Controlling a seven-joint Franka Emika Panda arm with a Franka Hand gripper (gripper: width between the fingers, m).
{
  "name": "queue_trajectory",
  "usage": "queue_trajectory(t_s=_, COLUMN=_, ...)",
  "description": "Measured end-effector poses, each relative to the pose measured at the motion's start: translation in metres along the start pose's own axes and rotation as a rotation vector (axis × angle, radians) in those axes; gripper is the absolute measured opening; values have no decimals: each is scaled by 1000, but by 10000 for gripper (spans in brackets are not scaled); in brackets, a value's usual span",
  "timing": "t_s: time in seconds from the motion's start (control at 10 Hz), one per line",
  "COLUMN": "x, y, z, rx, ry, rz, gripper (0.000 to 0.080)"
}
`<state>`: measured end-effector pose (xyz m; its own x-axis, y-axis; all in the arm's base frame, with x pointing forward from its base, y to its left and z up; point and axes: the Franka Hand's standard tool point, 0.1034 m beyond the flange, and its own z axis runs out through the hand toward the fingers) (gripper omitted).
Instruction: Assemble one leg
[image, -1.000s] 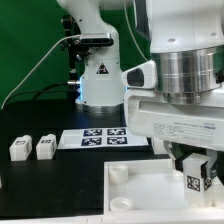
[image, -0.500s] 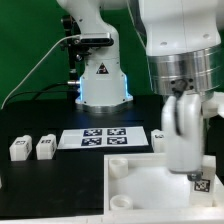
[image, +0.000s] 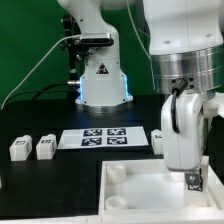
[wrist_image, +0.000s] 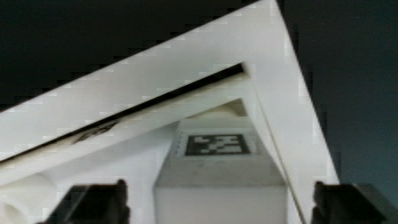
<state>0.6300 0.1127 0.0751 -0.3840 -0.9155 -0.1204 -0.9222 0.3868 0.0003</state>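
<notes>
Panel (image: 135, 185) now nearer, end effector (image: 192, 180) open around blocky white tagged leg (image: 192, 181) over its smooth surface.

Bright even light; wrist view soft, slightly blurred.

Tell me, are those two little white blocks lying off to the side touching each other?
Apart. In the exterior view, one leg and the other leg lie side by side with a strip of black table plainly showing between them.

No readable words or numbers anywhere. Only black-and-white marker tags: four on the marker board (image: 104, 137), others on the legs (wrist_image: 221, 144).
</notes>
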Motion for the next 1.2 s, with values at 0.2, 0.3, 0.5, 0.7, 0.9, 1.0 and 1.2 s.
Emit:
queue_trajectory(t_s=0.2, x=-2, y=1, z=0, rx=3, ry=-2, rz=-10, gripper=630)
queue_trajectory(t_s=0.3, x=-7, y=7, z=-2, rx=18, ry=-7, rz=-35, gripper=644)
queue_trajectory(t_s=0.5, x=-16, y=22, z=-9, rx=34, ry=-22, rz=-32, gripper=649)
queue_trajectory(t_s=0.7, x=-25, y=33, z=-18, rx=31, ry=-31, rz=-48, gripper=649)
queue_trajectory(t_s=0.9, x=-24, y=35, z=-16, rx=22, ry=-27, rz=-53, gripper=649)
queue_trajectory(t_s=1.0, x=-24, y=35, z=-16, rx=22, ry=-26, rz=-54, gripper=649)
queue_trajectory(t_s=1.2, x=-24, y=35, z=-15, rx=21, ry=-26, rz=-55, gripper=649)
